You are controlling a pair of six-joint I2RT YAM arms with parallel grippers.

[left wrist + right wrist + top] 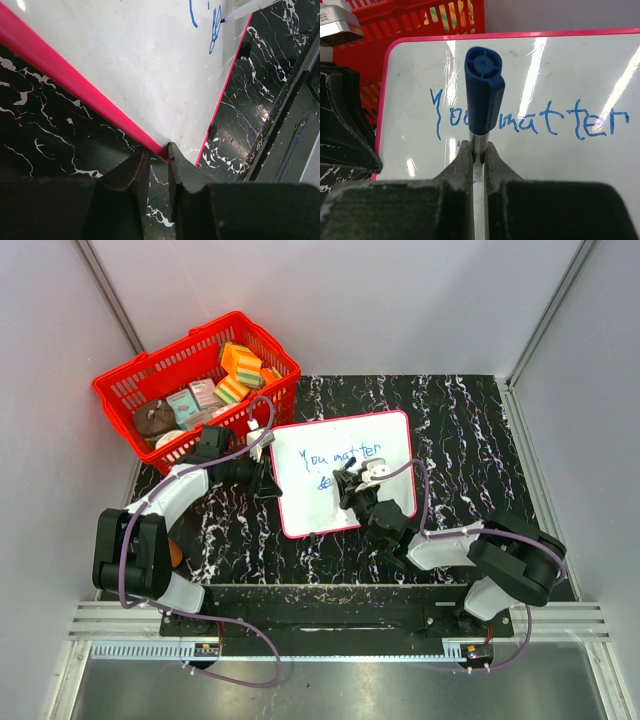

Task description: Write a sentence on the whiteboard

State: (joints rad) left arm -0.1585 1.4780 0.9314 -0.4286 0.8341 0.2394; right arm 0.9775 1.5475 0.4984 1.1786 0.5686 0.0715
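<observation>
The whiteboard [385, 435], white with a thin red frame, lies on the black marbled table. Blue writing [340, 455] reads "You matter", and a few strokes [323, 483] begin a second line below it. My right gripper [352, 486] is over the board's middle, shut on a blue-capped marker [484, 90] with its tip on the board [222, 20]. The words [535, 122] show beyond the marker in the right wrist view. My left gripper [268, 480] is at the board's left edge. Its jaws close on the red frame [100, 105] about midway along that edge.
A red basket [122, 398] with sponges, small boxes and other items stands at the back left, touching the board's far left corner. Grey walls enclose the table [470, 440]. Cables loop from both arms.
</observation>
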